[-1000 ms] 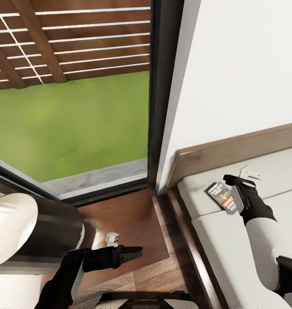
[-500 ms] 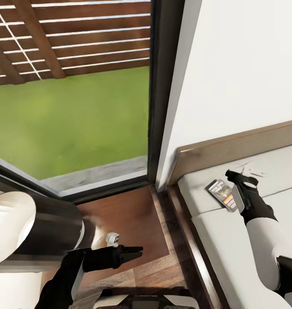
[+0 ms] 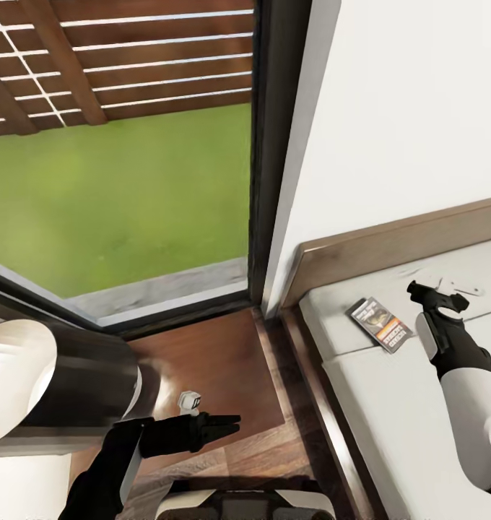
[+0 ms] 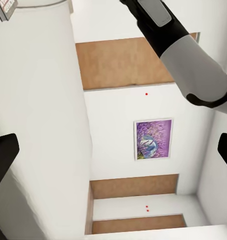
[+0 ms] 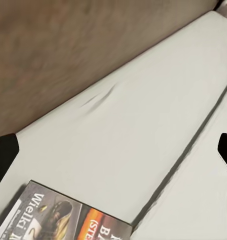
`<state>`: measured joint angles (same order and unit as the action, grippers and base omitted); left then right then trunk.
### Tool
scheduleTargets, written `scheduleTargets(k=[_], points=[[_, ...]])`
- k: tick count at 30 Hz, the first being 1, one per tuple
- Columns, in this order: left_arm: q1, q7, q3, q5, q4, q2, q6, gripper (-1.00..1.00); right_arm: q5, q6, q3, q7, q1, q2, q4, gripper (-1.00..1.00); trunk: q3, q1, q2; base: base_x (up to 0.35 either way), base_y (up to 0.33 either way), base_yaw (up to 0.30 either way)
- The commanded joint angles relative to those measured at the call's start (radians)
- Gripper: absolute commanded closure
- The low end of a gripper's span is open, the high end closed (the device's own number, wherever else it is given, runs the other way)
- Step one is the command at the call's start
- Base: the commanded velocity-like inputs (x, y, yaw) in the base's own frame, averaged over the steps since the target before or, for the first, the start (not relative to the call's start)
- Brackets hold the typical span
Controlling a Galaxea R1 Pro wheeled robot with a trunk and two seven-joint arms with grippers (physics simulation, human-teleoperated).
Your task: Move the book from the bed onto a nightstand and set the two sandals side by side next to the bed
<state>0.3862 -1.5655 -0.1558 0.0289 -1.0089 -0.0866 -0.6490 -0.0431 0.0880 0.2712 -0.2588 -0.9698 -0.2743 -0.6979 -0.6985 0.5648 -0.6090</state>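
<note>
On the white mattress of the bed (image 3: 390, 404), close to the lighter wooden headboard (image 3: 390, 249), the book (image 3: 380, 323) lies flat with its dark cover and orange band facing up, near the mattress edge that faces the nightstand. Just beside it, toward the middle of the bed, the right gripper (image 3: 439, 297) hovers above the sheet with nothing between its fingers; the right wrist view shows the two dark fingertips far apart at the frame's edges, so the jaws stand spread, and the book's corner (image 5: 68, 215) sits clear of both of them. Beside the bed, the nightstand (image 3: 224, 368) of glossy reddish-brown wood sits in the corner under the tall dark-framed window (image 3: 263, 152), grass and a slatted fence beyond the glass. A small white object (image 3: 190, 401) stands on the nightstand near its front edge; it is too small to identify. The left gripper (image 3: 227, 423) is held low over the nightstand's front edge, and the left wrist view shows its fingers spread wide open. A large lamp shade (image 3: 50, 383) fills the near left.
</note>
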Motion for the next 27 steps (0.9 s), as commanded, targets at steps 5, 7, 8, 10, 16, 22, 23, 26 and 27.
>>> scheduleTargets(k=[5, 7, 8, 10, 16, 22, 23, 26, 27], points=[[0.0, -0.005, -0.002, 0.003, 0.0, -0.001, -0.012, -1.0, -0.004, -0.002, -0.003, -0.004, -0.001, -0.005, -0.004, -1.0, -0.01, 0.008, -0.015, 0.0, 0.0, 0.0], [0.0, -0.005, -0.002, 0.003, 0.0, -0.001, -0.012, -1.0, -0.004, -0.003, -0.003, -0.004, -0.001, -0.005, -0.004, -1.0, -0.017, 0.016, -0.029, 0.0, 0.0, 0.0], [0.0, -0.005, -0.002, 0.003, 0.0, -0.001, -0.012, -1.0, -0.004, -0.002, -0.003, -0.004, -0.001, -0.005, -0.003, -1.0, -0.02, 0.019, -0.036, 0.0, 0.0, 0.0], [0.0, -0.005, -0.002, 0.003, 0.0, -0.001, -0.012, -1.0, -0.004, -0.003, -0.003, -0.004, 0.0, -0.005, -0.004, -1.0, -0.026, 0.027, -0.05, 0.0, 0.0, 0.0], [0.0, -0.005, -0.002, 0.003, 0.0, -0.001, -0.012, -1.0, -0.003, -0.002, -0.003, -0.003, 0.0, -0.005, -0.001, -1.0, -0.045, 0.05, -0.092, 0.0, 0.0, 0.0], [0.0, -0.005, -0.001, 0.003, 0.0, -0.002, -0.012, -1.0, -0.003, -0.002, -0.003, -0.004, -0.001, -0.005, 0.002, -1.0, -0.064, 0.073, -0.134, 0.0, 0.0, 0.0], [0.0, -0.005, -0.001, 0.003, 0.0, -0.002, -0.012, -1.0, -0.003, -0.002, -0.003, -0.004, -0.001, -0.005, 0.002, -1.0, -0.067, 0.077, -0.141, 0.0, 0.0, 0.0], [0.0, -0.005, -0.001, 0.003, 0.0, -0.002, -0.012, -1.0, -0.003, -0.002, -0.003, -0.004, -0.001, -0.005, 0.003, -1.0, -0.076, 0.088, -0.162, 0.0, 0.0, 0.0], [0.0, -0.005, -0.001, 0.003, 0.0, -0.002, -0.012, -1.0, -0.003, -0.002, -0.003, -0.004, -0.001, -0.005, 0.003, -1.0, -0.079, 0.092, -0.169, 0.0, 0.0, 0.0]])
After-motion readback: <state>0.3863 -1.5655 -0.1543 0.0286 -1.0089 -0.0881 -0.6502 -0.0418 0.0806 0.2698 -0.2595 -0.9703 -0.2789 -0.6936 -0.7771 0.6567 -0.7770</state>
